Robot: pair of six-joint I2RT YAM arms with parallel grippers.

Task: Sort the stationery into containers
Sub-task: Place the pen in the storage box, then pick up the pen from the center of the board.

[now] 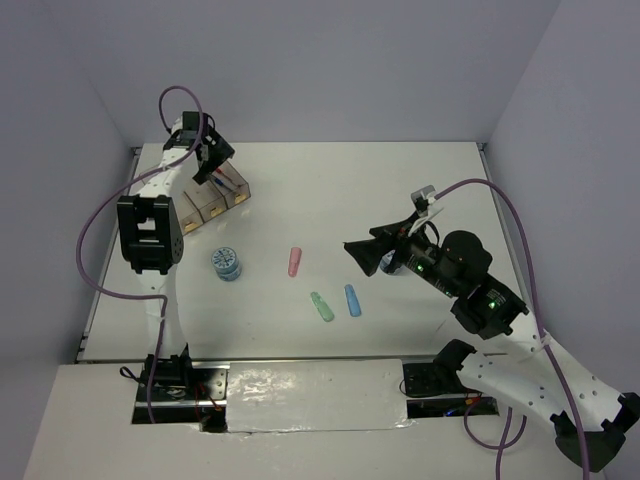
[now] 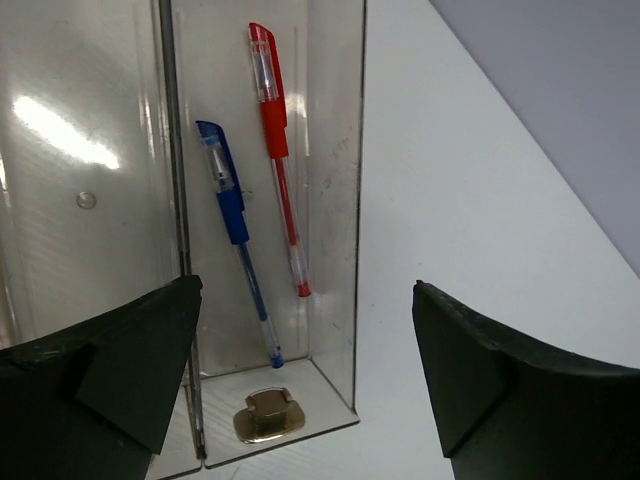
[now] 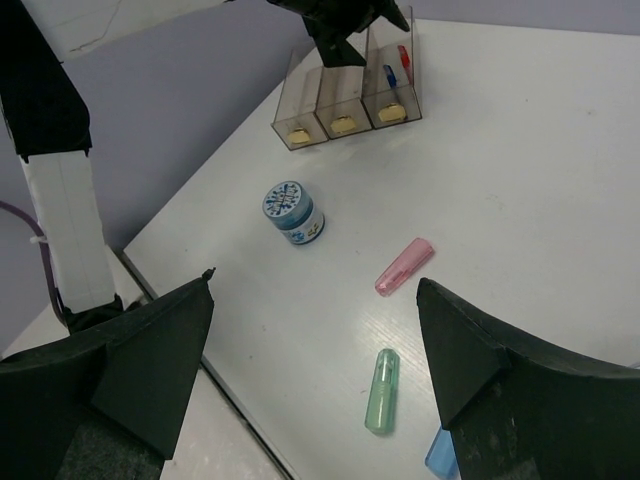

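Three joined clear containers (image 1: 215, 197) stand at the back left. A red pen (image 2: 275, 140) and a blue pen (image 2: 232, 210) lie side by side in one end bin (image 2: 335, 300), above its brass label (image 2: 265, 415). My left gripper (image 2: 306, 283) hovers over that bin, open and holding nothing. One blue-white jar stands upright on the table. A pink bar (image 1: 294, 261), a green bar (image 1: 321, 306) and a blue bar (image 1: 352, 300) lie loose mid-table. My right gripper (image 3: 317, 280) hangs open above the table, empty.
The left arm's link (image 1: 150, 232) rises between the bins and the near edge. The table's left edge (image 3: 170, 320) runs close to the jar. Walls enclose the table at the back and on both sides.
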